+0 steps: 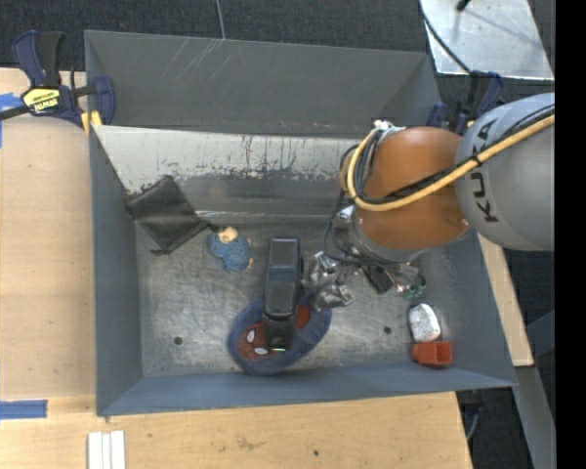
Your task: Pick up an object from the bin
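Note:
My gripper (330, 287) hangs low over the bin floor right of centre, under the orange cover; its metal fingertips are near the floor, with nothing visibly between them. Just left of it lies a black oblong block (281, 279), resting partly on a dark blue floppy disc with red marks (273, 340). Right of the gripper a white and grey small object (423, 321) lies beside a red-orange piece (433, 354). A dark thing with a green edge (391, 281) sits under the arm.
A small blue figure with a tan head (230, 249) lies left of the block. A dark grey folded sheet (164, 213) leans in the back left corner. The arm and its orange cover overhang the bin's right side.

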{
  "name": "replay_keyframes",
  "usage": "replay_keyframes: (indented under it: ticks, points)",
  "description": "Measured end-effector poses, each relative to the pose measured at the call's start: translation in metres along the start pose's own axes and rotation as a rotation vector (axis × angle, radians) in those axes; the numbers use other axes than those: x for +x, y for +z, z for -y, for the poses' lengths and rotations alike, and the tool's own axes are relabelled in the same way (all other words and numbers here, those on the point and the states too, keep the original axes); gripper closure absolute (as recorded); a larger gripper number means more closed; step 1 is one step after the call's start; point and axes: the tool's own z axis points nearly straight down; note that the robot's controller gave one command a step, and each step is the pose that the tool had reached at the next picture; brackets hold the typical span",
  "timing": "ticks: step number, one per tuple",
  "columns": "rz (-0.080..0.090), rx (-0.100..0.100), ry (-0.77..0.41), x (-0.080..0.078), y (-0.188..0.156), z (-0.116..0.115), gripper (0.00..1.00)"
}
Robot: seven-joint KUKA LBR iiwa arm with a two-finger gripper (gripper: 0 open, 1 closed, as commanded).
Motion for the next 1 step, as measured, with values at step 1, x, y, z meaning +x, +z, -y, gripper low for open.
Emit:
replay_keyframes:
  ticks: [1]
  points:
    - [0.014, 0.005, -0.254, 0.0062, 0.016, -0.0012, 1.0]
